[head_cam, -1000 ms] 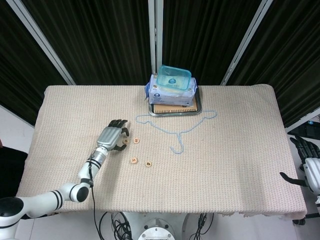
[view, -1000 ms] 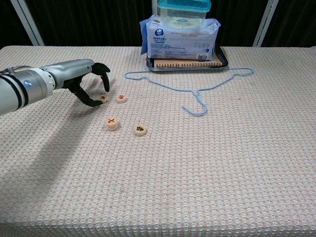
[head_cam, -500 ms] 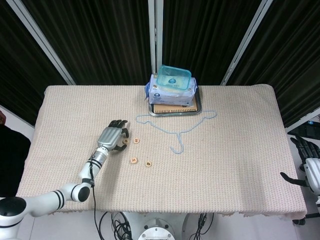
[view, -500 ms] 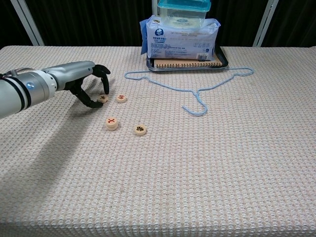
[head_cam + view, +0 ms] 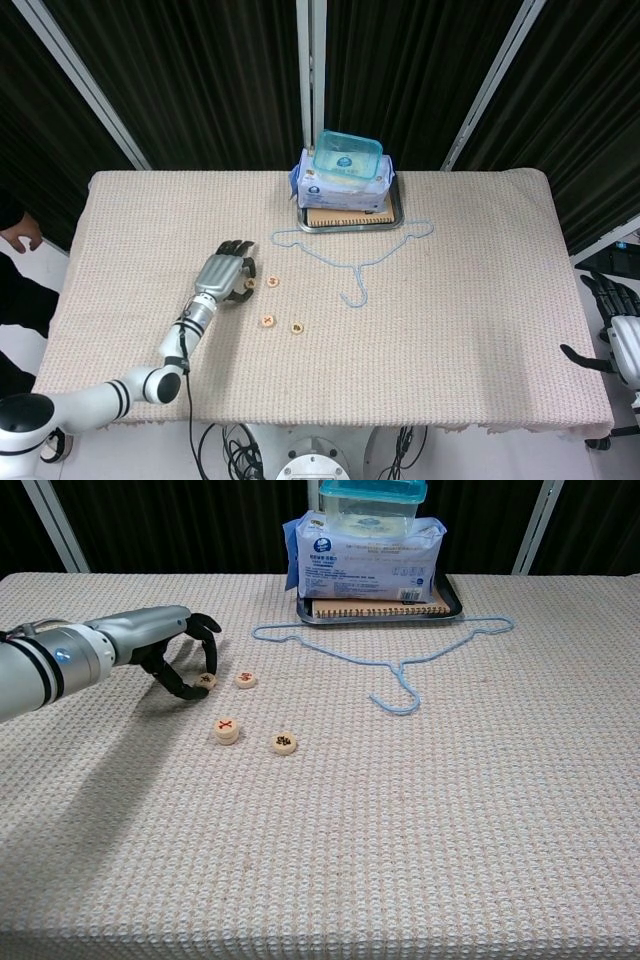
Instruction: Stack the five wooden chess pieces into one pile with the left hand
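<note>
Wooden chess pieces lie on the beige cloth, left of centre. My left hand [image 5: 165, 652] [image 5: 222, 274] reaches over the leftmost piece [image 5: 205, 680] [image 5: 250, 283] and pinches it between thumb and a finger; the piece still touches the cloth. A second piece [image 5: 246, 679] [image 5: 272, 282] lies just right of it. Nearer the front sits a thicker, red-marked piece [image 5: 227, 729] [image 5: 268, 320] that looks like two stacked, with a dark-marked piece [image 5: 284, 743] [image 5: 297, 327] beside it. My right hand [image 5: 612, 325] hangs beyond the table's right edge, fingers apart and empty.
A blue wire hanger [image 5: 400, 665] lies right of the pieces. At the back, a metal tray [image 5: 452, 604] holds a notebook, a wipes pack [image 5: 365, 560] and a teal-lidded box [image 5: 372, 502]. A person's hand [image 5: 20, 232] shows at the left edge.
The left hand's fingers have curled in around the leftmost piece, which shifted slightly toward the thumb. A person appeared at the left edge. The right hand has not moved.
</note>
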Robot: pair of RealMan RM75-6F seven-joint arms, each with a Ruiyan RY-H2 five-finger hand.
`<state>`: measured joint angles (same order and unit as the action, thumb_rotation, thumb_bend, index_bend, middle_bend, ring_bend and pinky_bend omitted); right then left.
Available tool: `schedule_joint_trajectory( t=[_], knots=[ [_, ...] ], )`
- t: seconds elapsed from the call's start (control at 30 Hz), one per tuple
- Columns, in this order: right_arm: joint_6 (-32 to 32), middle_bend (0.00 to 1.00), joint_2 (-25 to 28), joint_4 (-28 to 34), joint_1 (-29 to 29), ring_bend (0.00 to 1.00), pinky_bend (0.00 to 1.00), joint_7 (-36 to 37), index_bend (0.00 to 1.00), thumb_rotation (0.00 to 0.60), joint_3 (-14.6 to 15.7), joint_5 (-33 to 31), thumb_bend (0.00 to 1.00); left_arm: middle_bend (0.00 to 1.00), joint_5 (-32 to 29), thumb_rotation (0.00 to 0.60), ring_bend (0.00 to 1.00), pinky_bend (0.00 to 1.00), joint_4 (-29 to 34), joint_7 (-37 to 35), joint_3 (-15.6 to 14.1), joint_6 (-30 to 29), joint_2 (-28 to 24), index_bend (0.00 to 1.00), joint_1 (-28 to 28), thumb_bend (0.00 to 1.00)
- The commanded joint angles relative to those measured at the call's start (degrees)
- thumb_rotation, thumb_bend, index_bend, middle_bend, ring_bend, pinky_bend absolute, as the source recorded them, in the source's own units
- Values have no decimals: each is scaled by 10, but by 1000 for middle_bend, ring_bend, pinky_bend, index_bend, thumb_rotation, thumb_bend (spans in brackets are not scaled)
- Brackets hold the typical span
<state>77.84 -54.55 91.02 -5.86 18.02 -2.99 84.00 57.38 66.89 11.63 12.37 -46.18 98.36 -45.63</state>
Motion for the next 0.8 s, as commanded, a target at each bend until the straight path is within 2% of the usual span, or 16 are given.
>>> schedule_joint_trajectory(
  t=[0.03, 0.4, 0.5, 0.8],
  knots=[
    [0, 0, 0, 0, 0, 0, 0, 0, 0, 600, 0, 0, 101, 68, -1, 600, 0, 0, 2, 2, 0, -2, -1, 479, 0, 284],
    [-1, 0, 0, 1, -1, 0, 0, -1, 0, 600, 1, 1, 101, 70, 3, 600, 0, 0, 47, 23, -1, -25, -24, 492, 4, 284],
    [-1, 0, 0, 1, -1, 0, 0, 0, 0, 600, 1, 2, 101, 71, 4, 600, 0, 0, 81, 41, -1, -39, -42, 492, 6, 285],
    [4, 0, 3, 2, 2, 0, 0, 8, 0, 600, 3, 8, 101, 74, -20, 600, 0, 0, 234, 103, -17, -73, -95, 500, 18, 285]
  ],
)
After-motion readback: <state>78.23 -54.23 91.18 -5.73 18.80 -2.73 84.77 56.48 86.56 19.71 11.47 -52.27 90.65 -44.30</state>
